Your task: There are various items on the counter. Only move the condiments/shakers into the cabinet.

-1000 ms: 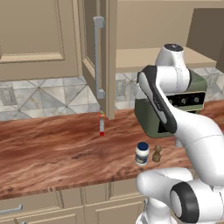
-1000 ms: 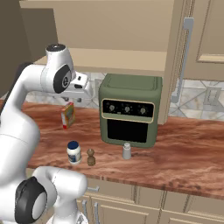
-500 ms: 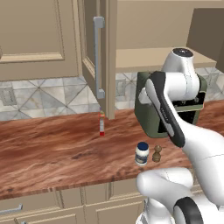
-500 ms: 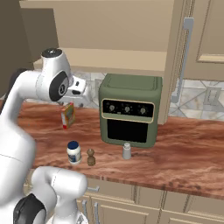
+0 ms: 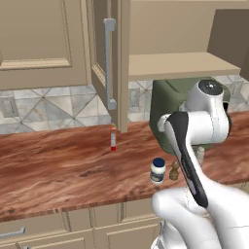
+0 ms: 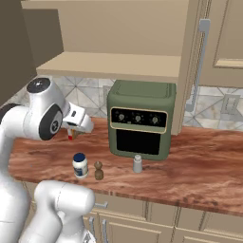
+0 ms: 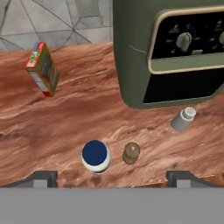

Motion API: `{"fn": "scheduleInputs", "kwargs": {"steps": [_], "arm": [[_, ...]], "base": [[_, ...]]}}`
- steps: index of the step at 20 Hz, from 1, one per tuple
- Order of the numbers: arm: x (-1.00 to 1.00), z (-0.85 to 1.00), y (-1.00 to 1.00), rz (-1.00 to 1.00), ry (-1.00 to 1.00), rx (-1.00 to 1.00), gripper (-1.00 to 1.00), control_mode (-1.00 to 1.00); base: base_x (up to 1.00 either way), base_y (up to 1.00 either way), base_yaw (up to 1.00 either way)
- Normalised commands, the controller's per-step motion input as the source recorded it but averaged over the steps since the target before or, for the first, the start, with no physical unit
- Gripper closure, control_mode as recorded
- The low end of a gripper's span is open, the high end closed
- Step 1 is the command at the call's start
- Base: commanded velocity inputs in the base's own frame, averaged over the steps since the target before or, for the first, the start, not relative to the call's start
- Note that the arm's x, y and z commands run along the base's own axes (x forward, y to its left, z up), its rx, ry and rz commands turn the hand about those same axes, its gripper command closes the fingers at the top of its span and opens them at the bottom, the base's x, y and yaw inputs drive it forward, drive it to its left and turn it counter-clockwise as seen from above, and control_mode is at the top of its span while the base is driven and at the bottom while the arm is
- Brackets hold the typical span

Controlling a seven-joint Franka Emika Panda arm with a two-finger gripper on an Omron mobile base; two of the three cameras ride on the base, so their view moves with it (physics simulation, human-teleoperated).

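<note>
- Here, nearest the counter's (image 5: pixel 58 180) front edge, the white jar with the dark blue lid (image 7: pixel 96 156) stands upright almost directly under the gripper (image 7: pixel 111 177), slightly toward its left finger; the fingers are spread wide with nothing between them.
- The brown pepper mill (image 7: pixel 130 153) stands just beside the jar, upright, so a straight descent would suit either.
- Farther off, the pale grey shaker (image 7: pixel 182 119) stands just in front of the green oven (image 6: pixel 141 118).
- A small red and yellow box (image 7: pixel 43 68) stands well apart, toward the tiled wall.
- Highest and farthest, the cabinet (image 5: pixel 182 63) stands open, its shelf bare.
- Against a second ago, the arm has come down and back toward the counter's front and the fingers are still open.
</note>
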Motion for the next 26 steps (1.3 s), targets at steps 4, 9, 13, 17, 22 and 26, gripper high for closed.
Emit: {"fn": "scheduleInputs", "kwargs": {"steps": [4,9,13,17,22,26], "arm": [[-0.68,-0.13,0.15,-0.12,-0.33,0.0,-1.0,-1.0],[-0.7,0.0,0.31,-0.09,-0.35,0.0,-1.0,-1.0],[-0.48,0.0,0.38,-0.07,-0.24,0.0,-1.0,-1.0],[-0.53,-0.1,0.32,-0.09,-0.21,-0.01,-1.0,-1.0],[-0.53,-0.24,0.39,-0.09,-0.18,-0.03,-1.0,-1.0],[-0.47,-0.39,0.39,-0.09,-0.16,-0.09,-1.0,-1.0]], "base": [[0.0,0.0,0.0],[0.0,0.0,0.0],[0.0,0.0,0.0],[0.0,0.0,0.0],[0.0,0.0,0.0],[0.0,0.0,0.0]]}}
